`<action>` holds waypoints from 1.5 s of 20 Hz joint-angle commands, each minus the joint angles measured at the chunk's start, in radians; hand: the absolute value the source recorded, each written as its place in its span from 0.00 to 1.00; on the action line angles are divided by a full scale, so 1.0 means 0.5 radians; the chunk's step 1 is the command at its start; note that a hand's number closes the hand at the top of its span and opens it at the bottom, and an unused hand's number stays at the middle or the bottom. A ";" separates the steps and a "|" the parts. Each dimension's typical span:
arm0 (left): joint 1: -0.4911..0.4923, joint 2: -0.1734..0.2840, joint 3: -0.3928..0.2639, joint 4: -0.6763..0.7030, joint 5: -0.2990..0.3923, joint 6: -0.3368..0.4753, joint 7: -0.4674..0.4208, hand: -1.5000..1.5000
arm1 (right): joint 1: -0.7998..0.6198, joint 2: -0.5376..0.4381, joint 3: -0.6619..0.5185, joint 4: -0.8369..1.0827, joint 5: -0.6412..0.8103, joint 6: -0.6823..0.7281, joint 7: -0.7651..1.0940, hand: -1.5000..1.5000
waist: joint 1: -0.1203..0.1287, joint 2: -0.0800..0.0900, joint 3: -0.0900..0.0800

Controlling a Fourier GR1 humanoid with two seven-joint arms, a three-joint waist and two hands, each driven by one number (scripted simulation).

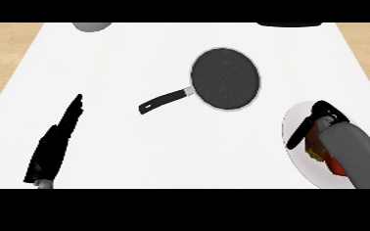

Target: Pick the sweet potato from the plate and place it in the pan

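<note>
1. My right hand [316,122] is hovering over the plate [290,122] at the right edge of the counter [145,142], its black fingers [298,136] curling downward over the plate's far side.

2. The potato [334,164] is lying on the plate, showing as a reddish-orange shape with a yellowish patch beside it, mostly hidden beneath my grey right forearm [348,147].

3. I cannot tell whether my right fingers are touching the potato or closing on it; the wrist and forearm are covering the place where they would meet.

4. My thumb [327,109] is pointing toward the near left rim of the plate, while the fingers are reaching down toward the far side, leaving a narrow gap between them.

5. My left hand [54,144] is resting at the left side of the counter, fingers straight and together, pointing away from me and holding nothing.

6. The pan [225,79] is sitting near the middle of the counter, well apart from the plate, its dark speckled inside carrying nothing and its black handle [162,101] pointing toward the lower left.

7. A grey round object [92,26] is showing at the far left edge of the counter, and a black object [289,24] at the far right edge, both cut off by the view.
</note>
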 commanded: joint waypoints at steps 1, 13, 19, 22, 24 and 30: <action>0.036 0.002 0.038 0.008 -0.007 -0.039 -0.037 0.50 | 0.027 0.090 0.016 0.067 0.080 0.018 0.237 0.00 | 0.005 0.002 0.000; 0.041 -0.078 0.091 -0.014 -0.064 -0.093 -0.016 0.50 | 0.109 0.240 -0.171 0.164 0.252 -0.178 -0.050 1.00 | 0.006 0.002 0.001; -0.040 -0.100 0.169 0.091 -0.027 -0.156 0.002 0.50 | 0.171 0.226 -0.273 -0.035 0.256 -0.148 -0.015 1.00 | -0.010 0.000 0.000; -0.049 -0.096 0.138 -0.059 -0.092 -0.125 0.092 0.50 | 0.270 0.303 -0.207 -0.196 0.427 -0.348 0.107 1.00 | -0.017 -0.006 0.000; -0.040 -0.031 0.225 0.028 -0.020 -0.176 0.083 0.50 | 0.418 0.358 -0.151 -0.512 0.521 -0.495 0.286 1.00 | -0.068 -0.023 -0.005; 0.038 -0.062 0.237 -0.009 -0.046 -0.099 0.095 0.50 | 0.687 0.397 -0.066 -0.880 1.101 -0.893 0.407 1.00 | -0.147 -0.054 -0.012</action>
